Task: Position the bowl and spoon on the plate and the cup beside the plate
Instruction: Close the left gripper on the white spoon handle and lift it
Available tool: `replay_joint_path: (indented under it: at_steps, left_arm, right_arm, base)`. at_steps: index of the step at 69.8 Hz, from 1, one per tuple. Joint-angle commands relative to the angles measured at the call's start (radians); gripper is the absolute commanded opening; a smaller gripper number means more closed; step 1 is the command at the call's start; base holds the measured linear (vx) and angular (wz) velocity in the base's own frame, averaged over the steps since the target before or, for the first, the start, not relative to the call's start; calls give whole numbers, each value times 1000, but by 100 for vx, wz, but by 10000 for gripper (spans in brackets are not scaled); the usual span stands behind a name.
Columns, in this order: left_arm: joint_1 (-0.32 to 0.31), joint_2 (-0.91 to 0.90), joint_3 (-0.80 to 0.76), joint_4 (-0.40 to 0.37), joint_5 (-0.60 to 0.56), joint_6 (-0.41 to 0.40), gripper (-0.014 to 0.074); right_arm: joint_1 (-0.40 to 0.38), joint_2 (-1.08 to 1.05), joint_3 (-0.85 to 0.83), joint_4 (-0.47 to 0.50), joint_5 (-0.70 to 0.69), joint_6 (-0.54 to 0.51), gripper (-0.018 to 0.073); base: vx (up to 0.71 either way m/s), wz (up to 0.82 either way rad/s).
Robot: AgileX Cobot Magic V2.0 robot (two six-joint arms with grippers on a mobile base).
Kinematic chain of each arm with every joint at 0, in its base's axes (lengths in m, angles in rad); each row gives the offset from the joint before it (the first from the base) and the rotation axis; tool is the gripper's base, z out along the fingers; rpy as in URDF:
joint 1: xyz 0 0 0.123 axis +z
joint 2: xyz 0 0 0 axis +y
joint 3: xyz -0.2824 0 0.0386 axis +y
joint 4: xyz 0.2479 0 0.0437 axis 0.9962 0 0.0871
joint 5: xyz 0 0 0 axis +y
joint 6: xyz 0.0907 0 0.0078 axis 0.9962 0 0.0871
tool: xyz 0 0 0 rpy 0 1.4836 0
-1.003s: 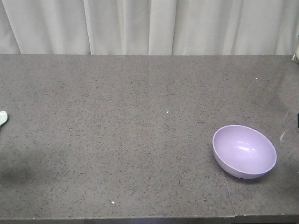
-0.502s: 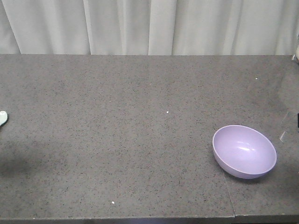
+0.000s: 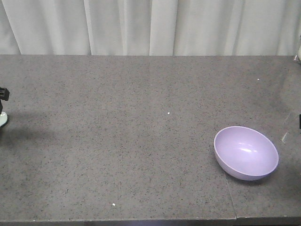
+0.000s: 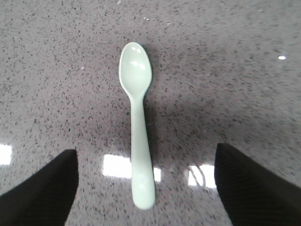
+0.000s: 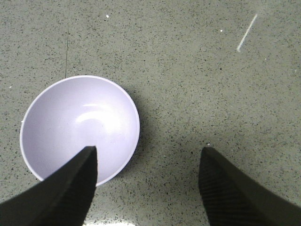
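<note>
A pale pleated curtain [image 3: 150,26] hangs behind the dark speckled table [image 3: 141,94]. A thin seam [image 3: 230,197] runs through the tabletop near the bowl [image 3: 246,153], and white flecks dot the surface.

The bowl sits toward the table's right front, upright, lavender and glossy with a light streak inside. The right gripper [image 5: 148,153] hangs to the right of it with its jaws spread wide and empty. One finger [image 5: 70,188] overlaps the bowl's near rim in the wrist view, but it does not touch.

The spoon [image 4: 136,122] lies flat at the table's far left edge. It is mint-green, with its oval head pointing away from the left gripper [image 4: 145,155]. That claw is wide open too, with the handle below its fingers and ungripped.
</note>
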Motion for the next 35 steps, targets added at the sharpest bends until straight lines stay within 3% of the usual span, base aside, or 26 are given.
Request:
replay_joint_path:
  at_steps: [1, 35]
  left_arm:
    - [1, 23, -54, 13, -22, -10, 557]
    - [1, 183, -64, 13, -14, -10, 557]
  right_arm:
    - [-1, -8, -32, -14, -55, -10, 465]
    - [-1, -8, -32, -14, -55, -10, 465]
  base:
    - [0, 0]
    - [0, 0]
